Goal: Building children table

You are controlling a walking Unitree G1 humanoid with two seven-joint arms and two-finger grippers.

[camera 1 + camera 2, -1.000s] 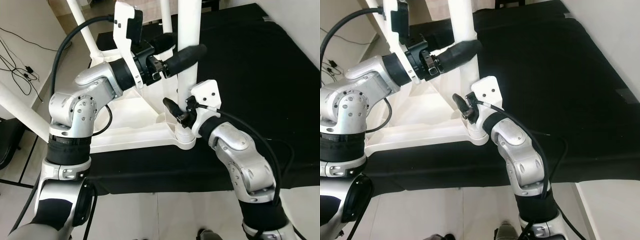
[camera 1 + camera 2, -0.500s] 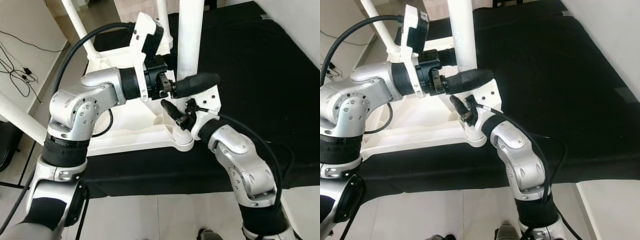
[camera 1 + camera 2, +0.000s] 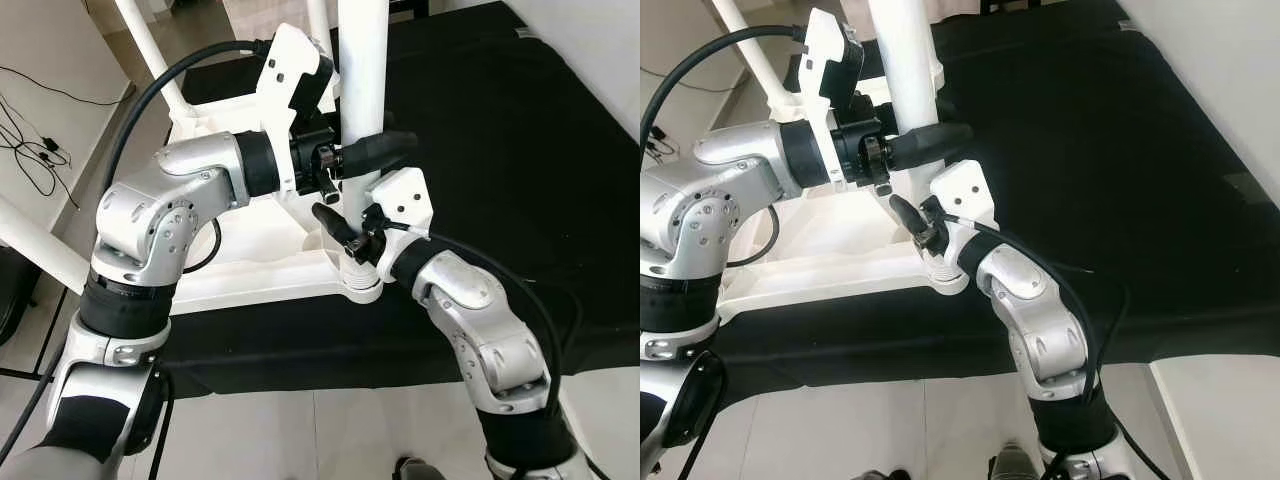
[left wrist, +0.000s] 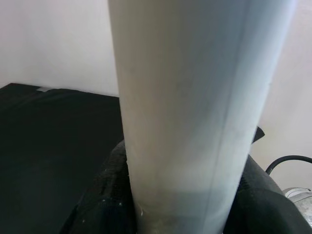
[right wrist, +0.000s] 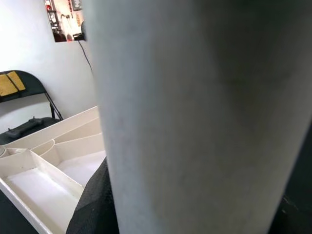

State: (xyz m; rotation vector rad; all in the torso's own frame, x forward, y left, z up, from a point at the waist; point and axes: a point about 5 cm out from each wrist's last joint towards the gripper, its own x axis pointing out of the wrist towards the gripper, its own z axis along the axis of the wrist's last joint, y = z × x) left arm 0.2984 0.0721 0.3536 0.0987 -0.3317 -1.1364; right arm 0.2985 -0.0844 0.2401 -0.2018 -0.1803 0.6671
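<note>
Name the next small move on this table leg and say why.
Probably twist the white leg further into its corner socket: the left gripper clasps it higher up, the right gripper near the base, and the upturned tabletop lies steady on the black mat.

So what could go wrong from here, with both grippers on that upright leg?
1. Both the left gripper and the right gripper close on the same white leg, one just above the other; their fingers could collide.
2. The leg stands in the corner socket of the upturned white tabletop. Uneven pushing may tilt it and jam the joint.
3. The tabletop lies on a black mat and might slide.
</note>
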